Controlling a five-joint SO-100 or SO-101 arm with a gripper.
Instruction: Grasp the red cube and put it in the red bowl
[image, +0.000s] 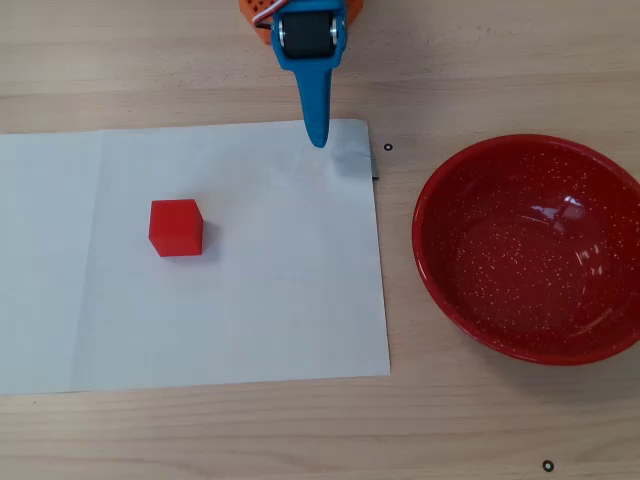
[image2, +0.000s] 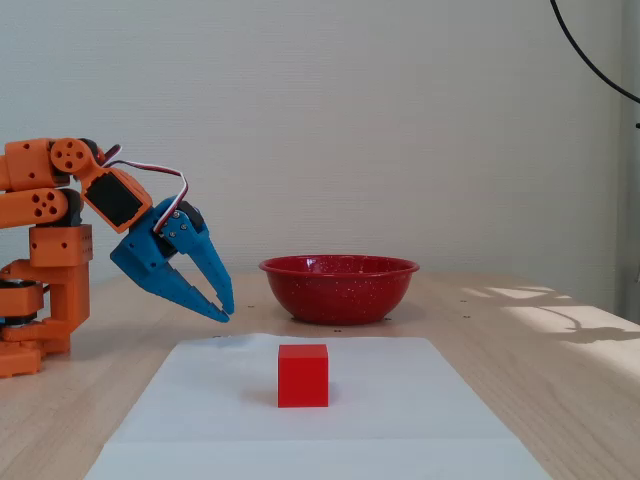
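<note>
A: Blue end effector (image: 319, 140) in the overhead view comes in from 12 o'clock, and its tips hang over the top edge of the white paper sheet (image: 250, 320). From above its two fingers overlap, so here I cannot tell the opening.

B: And the red cube (image: 176, 227)?

A: It sits on the sheet, at about 8 o'clock from the tips and well apart from them. The red bowl (image: 480, 330) stands on the bare wooden worktop (image: 300, 440), at about 4 o'clock from the tips, just beside the right edge of the sheet. It holds nothing.

B: What does the fixed view add?

A: There the end effector (image2: 226, 309) points down toward 5 o'clock from the orange arm (image2: 45, 250). Its fingers are pressed nearly together at the tips, pinching nothing, and they hover above the worktop (image2: 560, 400). The red cube (image2: 303, 375) rests flat on the sheet (image2: 400, 410), nearer to the camera. The red bowl (image2: 339, 288) stands behind it, at about 1 o'clock from the cube.
</note>
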